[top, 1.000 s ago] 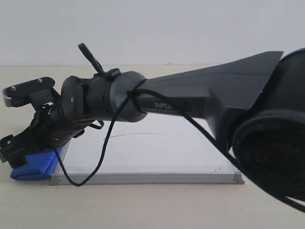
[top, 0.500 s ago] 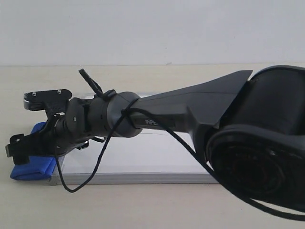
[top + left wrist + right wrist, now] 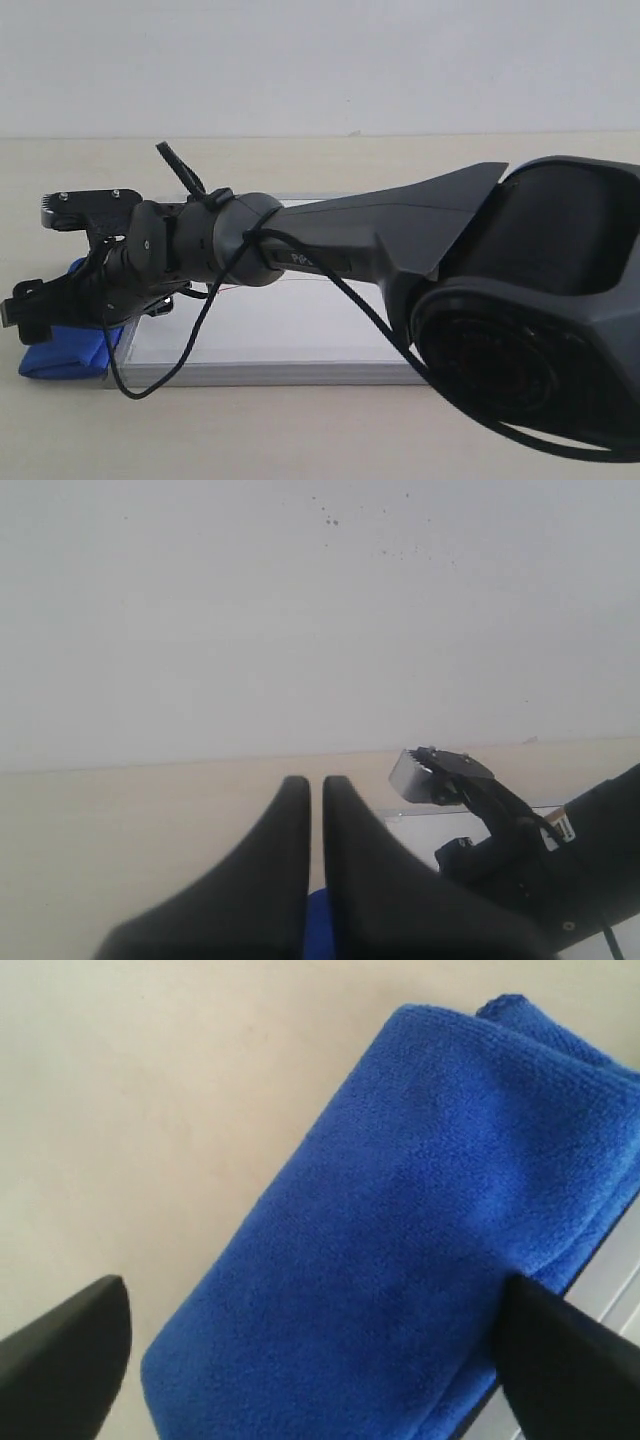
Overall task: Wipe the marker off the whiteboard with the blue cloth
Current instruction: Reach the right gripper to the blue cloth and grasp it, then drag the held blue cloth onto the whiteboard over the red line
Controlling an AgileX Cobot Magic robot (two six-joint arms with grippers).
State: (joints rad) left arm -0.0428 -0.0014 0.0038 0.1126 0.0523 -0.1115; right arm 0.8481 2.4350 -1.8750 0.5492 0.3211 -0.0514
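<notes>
Reach across the whiteboard (image 3: pixel 300 325) from the right in the exterior view: right arm (image 3: pixel 400 225) low over the board, right jaws spread wide above the blue cloth (image 3: pixel 55 355). Cloth bundled on the desk (image 3: pixel 300 440) at the board's near left corner, against the grey frame (image 3: pixel 300 375). Partly visible just below the forearm, the marker line. Open desk before the near edge and beyond the far one.

From the left wrist: left jaws pressed almost together, gripping nothing, a sliver of blue low between them, bare desk and wall beyond.

From the right wrist: cloth filling the gap between the parted right jaws, grey frame just beside one edge, bare desk along the other.
</notes>
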